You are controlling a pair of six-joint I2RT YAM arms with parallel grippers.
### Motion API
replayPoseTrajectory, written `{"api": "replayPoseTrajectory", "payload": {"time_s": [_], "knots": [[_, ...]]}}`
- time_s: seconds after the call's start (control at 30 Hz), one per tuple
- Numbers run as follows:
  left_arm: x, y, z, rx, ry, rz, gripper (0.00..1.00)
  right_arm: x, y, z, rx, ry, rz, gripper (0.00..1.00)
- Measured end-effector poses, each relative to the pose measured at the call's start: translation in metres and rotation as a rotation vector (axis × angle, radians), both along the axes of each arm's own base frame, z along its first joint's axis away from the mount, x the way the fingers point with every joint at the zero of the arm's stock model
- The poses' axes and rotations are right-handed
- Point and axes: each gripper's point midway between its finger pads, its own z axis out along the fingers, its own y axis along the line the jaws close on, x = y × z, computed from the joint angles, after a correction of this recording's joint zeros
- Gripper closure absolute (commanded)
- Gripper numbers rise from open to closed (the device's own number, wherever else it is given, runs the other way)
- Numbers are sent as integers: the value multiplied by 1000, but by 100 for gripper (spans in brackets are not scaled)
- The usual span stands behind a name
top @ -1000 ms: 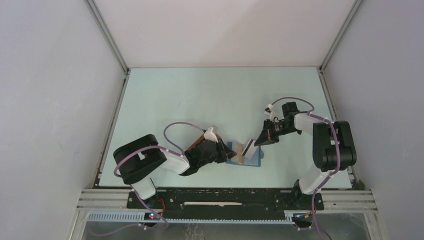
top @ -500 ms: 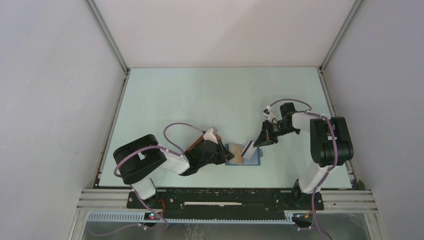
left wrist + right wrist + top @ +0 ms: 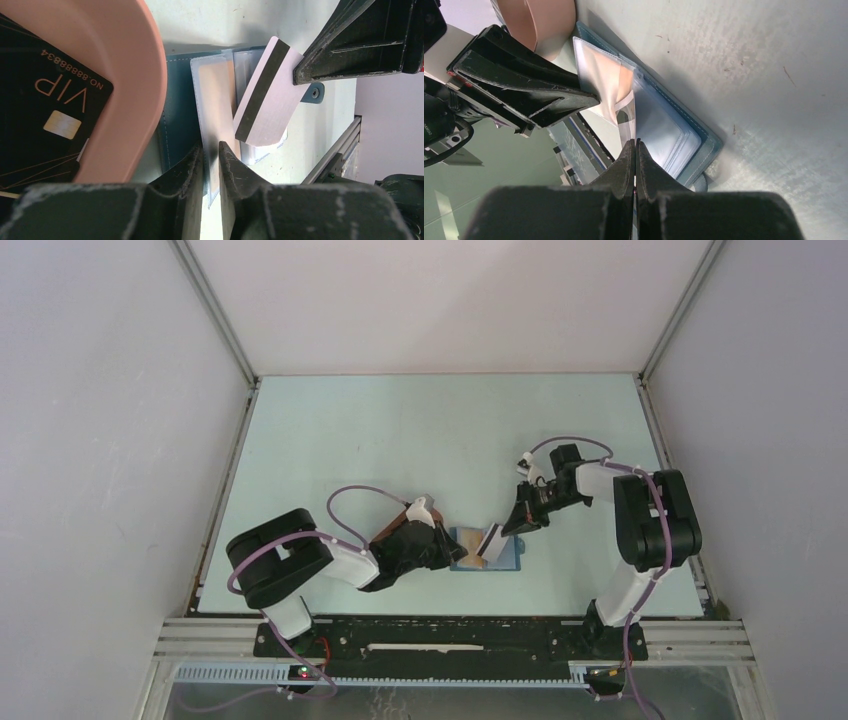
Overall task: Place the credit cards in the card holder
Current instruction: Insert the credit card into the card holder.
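The blue card holder (image 3: 505,558) lies open on the table, its clear inner sleeves (image 3: 245,70) facing up. My left gripper (image 3: 210,148) is shut on one clear sleeve page (image 3: 216,95) and holds it lifted; it also shows in the top view (image 3: 447,545). My right gripper (image 3: 635,143) is shut on a white credit card with a dark stripe (image 3: 265,95). The card is tilted, its lower edge at the sleeves just right of the lifted page. In the top view the right gripper (image 3: 517,522) is just right of the card (image 3: 492,538). A black VIP credit card (image 3: 50,105) lies in the pink tray.
The pink oval tray (image 3: 145,75) sits right against the card holder's left side, under my left wrist. The card holder's snap tab (image 3: 315,93) sticks out on its right side. The table's near rail (image 3: 335,150) runs close by.
My right gripper has moved only slightly with the striped card, keeping it at the open card holder. The left gripper has stayed on the sleeve.
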Motion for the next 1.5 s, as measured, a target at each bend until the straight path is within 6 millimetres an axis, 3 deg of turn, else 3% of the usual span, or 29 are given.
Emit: {"api": "replayPoseTrajectory", "payload": {"time_s": [0.53, 1.5], "knots": [[1, 0, 0, 1, 5, 4, 77, 0, -3, -10, -90, -22, 42, 100], [2, 1, 0, -6, 16, 2, 75, -7, 23, -15, -162, -67, 238, 100]]}}
